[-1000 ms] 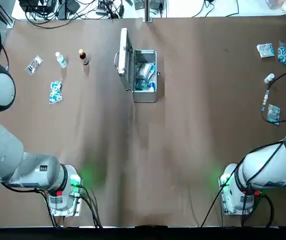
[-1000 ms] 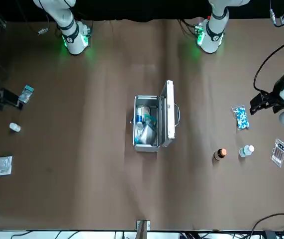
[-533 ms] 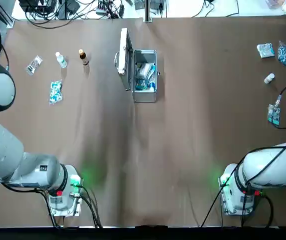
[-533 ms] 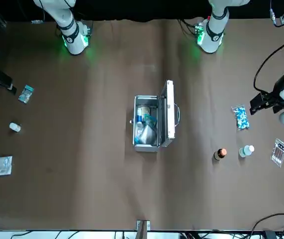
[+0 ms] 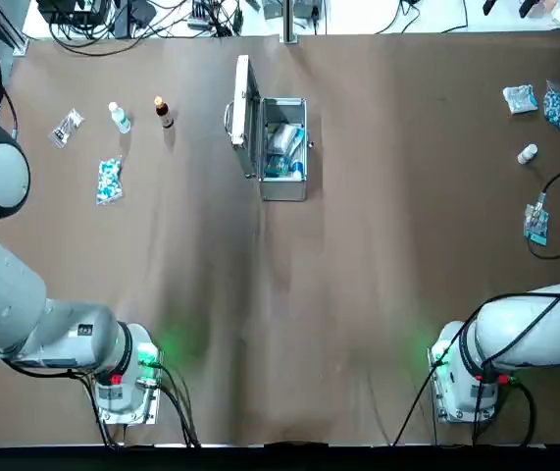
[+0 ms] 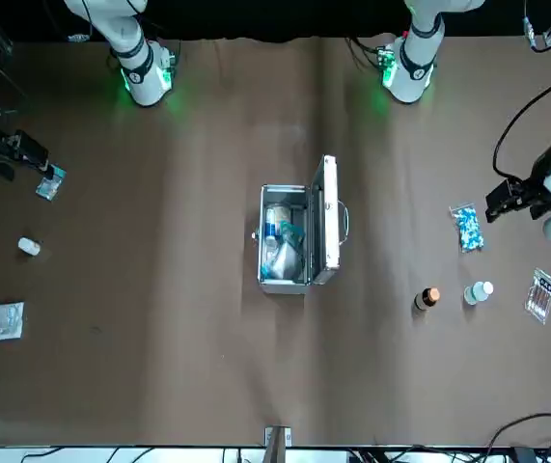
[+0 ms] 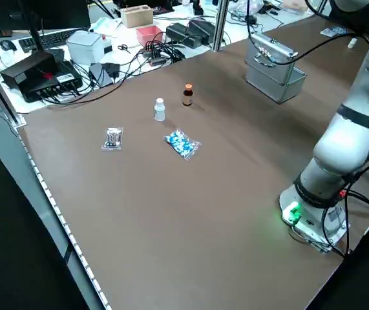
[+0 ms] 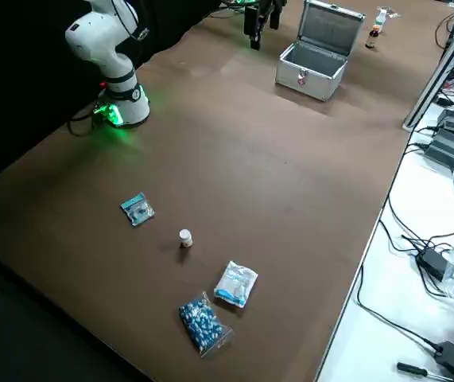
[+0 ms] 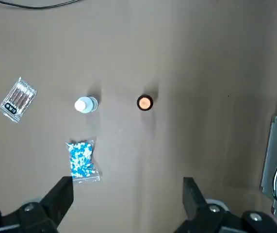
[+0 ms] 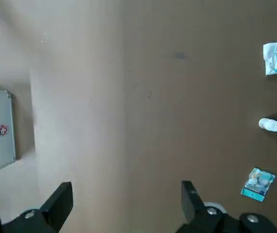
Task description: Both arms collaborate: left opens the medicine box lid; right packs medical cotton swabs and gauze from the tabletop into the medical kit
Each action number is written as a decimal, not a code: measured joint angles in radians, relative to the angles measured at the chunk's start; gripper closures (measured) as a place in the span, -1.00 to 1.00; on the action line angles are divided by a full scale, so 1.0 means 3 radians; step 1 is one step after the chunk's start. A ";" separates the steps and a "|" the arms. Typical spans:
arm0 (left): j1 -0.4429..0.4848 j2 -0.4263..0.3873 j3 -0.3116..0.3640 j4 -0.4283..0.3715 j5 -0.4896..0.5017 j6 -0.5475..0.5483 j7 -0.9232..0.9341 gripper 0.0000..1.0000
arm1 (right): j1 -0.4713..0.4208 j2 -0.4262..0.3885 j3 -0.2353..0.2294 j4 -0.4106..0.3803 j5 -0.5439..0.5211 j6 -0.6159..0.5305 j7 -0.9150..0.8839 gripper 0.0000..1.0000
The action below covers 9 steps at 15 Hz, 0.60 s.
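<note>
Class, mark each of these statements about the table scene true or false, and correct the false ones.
1. The case has its lid shut. False: the lid stands upright, open.
2. There are packets inside the case. True: blue and white packets show in it.
3. The left pincer is open. True.
4. The right pincer holds a packet. False: it is open and holds nothing.
5. The brown bottle lies inside the case. False: it stands on the table, beside the clear bottle.
</note>
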 joint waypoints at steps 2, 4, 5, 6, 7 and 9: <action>0.0012 -0.0001 0.0007 0.0011 0.0000 0.0000 0.0000 -0.99 | 0.0021 -0.0006 0.0000 -0.0017 -0.0017 0.0032 0.0001 -0.97; 0.0014 -0.0020 0.0008 0.0042 0.0000 0.0000 0.0000 -0.99 | 0.0017 -0.0006 -0.0010 -0.0082 -0.0037 0.0254 0.0001 -0.97; 0.0014 -0.0033 0.0008 0.0050 0.0000 0.0000 0.0000 -0.99 | 0.0012 -0.0006 -0.0016 -0.0090 -0.0049 0.0295 0.0001 -0.96; 0.0013 -0.0046 0.0008 0.0055 0.0000 0.0000 0.0000 -0.99 | 0.0007 -0.0009 -0.0020 -0.0079 -0.0092 0.0312 0.0001 -0.96; 0.0013 -0.0056 0.0008 0.0057 0.0000 0.0000 -0.0002 -0.99 | 0.0004 -0.0017 -0.0021 -0.0055 -0.0176 0.0291 0.0001 -0.97; 0.0013 -0.0065 0.0007 0.0057 0.0000 0.0000 -0.0004 -0.99 | 0.0003 -0.0042 -0.0022 0.0009 -0.0298 0.0145 0.0001 -0.97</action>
